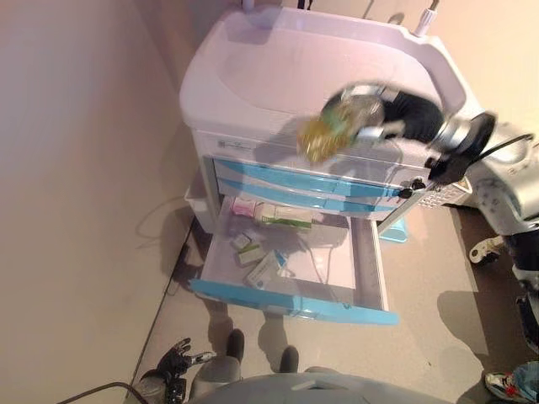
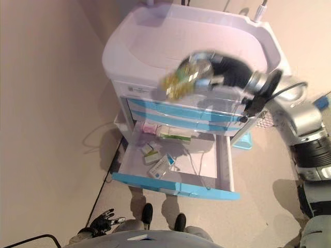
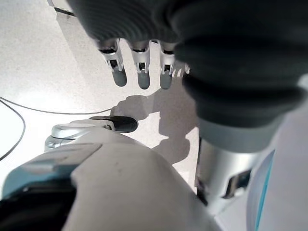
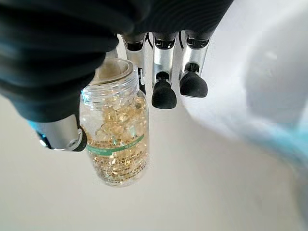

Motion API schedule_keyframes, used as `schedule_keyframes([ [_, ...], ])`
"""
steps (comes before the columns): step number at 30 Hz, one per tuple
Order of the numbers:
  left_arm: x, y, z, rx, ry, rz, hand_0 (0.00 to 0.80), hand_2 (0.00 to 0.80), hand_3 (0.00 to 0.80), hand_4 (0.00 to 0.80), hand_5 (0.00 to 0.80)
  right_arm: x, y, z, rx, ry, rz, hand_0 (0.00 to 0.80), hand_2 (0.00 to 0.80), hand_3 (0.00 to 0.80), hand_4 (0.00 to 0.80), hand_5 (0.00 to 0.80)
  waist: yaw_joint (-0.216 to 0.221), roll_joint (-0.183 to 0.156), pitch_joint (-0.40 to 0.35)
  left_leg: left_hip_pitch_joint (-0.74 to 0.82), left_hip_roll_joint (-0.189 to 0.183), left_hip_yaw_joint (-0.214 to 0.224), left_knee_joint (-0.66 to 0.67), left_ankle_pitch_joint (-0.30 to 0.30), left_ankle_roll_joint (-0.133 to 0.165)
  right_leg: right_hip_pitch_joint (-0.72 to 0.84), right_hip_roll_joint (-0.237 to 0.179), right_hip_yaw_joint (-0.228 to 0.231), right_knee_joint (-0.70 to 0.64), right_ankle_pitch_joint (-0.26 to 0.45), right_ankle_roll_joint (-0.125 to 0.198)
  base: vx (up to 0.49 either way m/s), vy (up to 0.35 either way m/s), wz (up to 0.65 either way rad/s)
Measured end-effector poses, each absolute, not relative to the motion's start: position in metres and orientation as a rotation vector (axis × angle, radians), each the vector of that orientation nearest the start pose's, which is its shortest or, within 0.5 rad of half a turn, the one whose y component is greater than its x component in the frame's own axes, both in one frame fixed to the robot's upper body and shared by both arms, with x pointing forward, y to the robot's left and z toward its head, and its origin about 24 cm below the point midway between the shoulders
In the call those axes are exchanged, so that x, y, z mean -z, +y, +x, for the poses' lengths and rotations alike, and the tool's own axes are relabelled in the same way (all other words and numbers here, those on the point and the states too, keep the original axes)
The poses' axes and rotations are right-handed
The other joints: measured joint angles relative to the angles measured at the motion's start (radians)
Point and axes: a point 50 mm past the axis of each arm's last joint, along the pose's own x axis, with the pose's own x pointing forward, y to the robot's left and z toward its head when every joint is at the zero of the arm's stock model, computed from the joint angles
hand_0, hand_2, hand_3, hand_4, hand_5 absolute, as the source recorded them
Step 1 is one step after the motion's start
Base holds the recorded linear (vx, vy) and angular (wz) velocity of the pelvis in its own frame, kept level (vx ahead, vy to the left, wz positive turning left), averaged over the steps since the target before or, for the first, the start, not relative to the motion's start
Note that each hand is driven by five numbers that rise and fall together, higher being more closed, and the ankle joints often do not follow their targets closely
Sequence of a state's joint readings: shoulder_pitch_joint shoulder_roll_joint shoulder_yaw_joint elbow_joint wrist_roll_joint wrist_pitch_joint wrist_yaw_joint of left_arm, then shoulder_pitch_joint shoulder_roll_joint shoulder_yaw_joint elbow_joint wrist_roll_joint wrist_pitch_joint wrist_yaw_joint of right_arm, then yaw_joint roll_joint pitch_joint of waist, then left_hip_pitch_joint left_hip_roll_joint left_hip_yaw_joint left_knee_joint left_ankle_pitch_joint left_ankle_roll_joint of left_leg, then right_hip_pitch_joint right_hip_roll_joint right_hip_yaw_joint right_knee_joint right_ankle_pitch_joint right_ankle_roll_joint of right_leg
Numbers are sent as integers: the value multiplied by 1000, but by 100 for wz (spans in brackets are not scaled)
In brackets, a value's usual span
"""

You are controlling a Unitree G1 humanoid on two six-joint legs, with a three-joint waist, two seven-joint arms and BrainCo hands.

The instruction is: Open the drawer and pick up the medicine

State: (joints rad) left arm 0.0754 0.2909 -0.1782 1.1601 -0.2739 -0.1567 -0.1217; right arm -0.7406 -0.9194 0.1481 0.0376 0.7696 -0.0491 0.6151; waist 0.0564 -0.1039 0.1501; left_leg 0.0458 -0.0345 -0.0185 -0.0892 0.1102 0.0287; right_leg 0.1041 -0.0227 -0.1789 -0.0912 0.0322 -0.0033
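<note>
My right hand (image 1: 381, 112) is shut on a clear medicine bottle (image 1: 322, 136) of yellow capsules with a green label band. It holds the bottle in the air over the front edge of the white cart's top (image 1: 269, 59). In the right wrist view the thumb and one finger pinch the bottle (image 4: 118, 144) by its neck. Below, the cart's lowest blue-fronted drawer (image 1: 295, 305) stands pulled out. Several small medicine boxes (image 1: 282, 219) lie inside it. My left hand (image 1: 174, 359) hangs low beside my body near the floor, open and holding nothing, with its fingers (image 3: 139, 72) straight.
A plain wall (image 1: 76, 168) runs along the left of the cart. Two more blue drawers (image 1: 303, 181) above the open one are closed. A pale blue object (image 1: 396, 229) sits on the floor at the cart's right. A person's shoe (image 1: 509, 385) shows at the lower right.
</note>
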Motion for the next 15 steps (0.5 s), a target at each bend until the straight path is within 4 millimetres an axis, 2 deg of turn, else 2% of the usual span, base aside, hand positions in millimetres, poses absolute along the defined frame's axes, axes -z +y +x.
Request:
schedule_keyframes([
  [7, 155, 245, 79, -72, 1102, 63, 0, 0, 0, 0, 0, -326, -260, 327, -309, -600, -301, 800, 800, 800, 800, 800, 1, -10, -15, 13, 0, 3, 0, -3, 2, 11, 0, 3, 0, -1, 1, 25, 14, -2],
  [11, 156, 245, 78, -72, 1107, 63, 0, 0, 0, 0, 0, -334, -292, 337, -37, -482, -549, 800, 800, 800, 800, 800, 6, -9, -18, 13, 0, -2, -1, -3, 1, 13, 0, -1, 0, -1, 1, 5, 5, 2],
  [15, 156, 245, 79, -73, 1108, 64, 0, 0, 0, 0, 0, -344, -304, 346, 88, -355, -803, 800, 800, 800, 800, 800, 13, -9, -19, 12, 0, -8, -1, -2, -1, 14, 0, -8, 0, -1, 1, 11, 16, 3],
])
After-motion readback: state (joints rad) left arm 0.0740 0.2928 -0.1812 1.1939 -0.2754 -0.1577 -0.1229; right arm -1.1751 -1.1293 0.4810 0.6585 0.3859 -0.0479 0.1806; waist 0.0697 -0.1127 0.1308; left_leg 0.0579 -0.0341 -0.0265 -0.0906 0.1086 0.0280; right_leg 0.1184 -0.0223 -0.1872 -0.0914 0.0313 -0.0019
